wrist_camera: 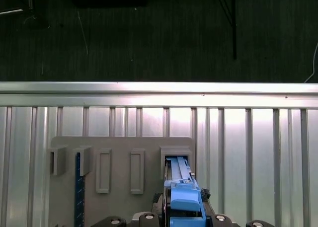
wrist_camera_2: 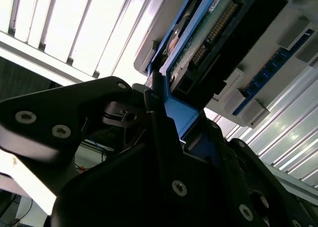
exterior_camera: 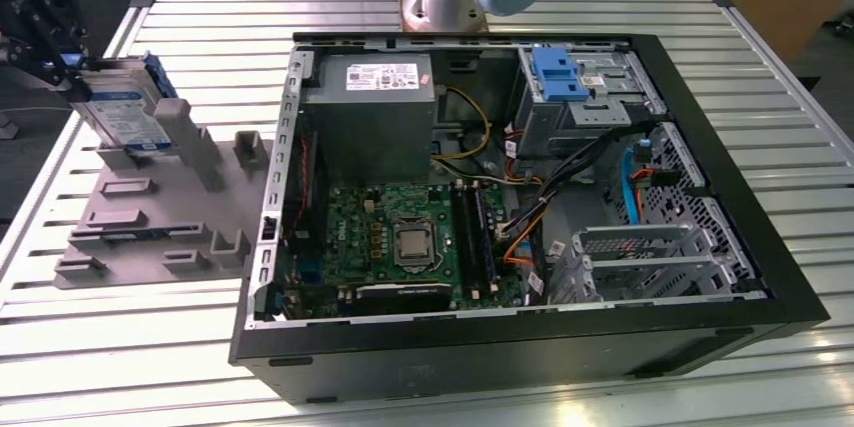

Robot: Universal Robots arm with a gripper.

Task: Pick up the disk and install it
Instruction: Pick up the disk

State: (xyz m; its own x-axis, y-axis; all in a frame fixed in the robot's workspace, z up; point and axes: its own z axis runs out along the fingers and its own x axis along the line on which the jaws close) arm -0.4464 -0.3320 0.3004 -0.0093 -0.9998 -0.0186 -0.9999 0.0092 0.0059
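Gripper clamped on the disk, upper left of the exterior view.
Its fingers pinch the blue bracket; the disk stands upright at the grey holder, lower edge hidden, gripper partly cut off.

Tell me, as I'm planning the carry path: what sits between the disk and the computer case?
In the exterior view, two grey holder posts stand between the disk and the computer case.

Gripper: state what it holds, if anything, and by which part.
The gripper grips the disk by the upper end of its blue bracket, with the disk standing in the grey holder.
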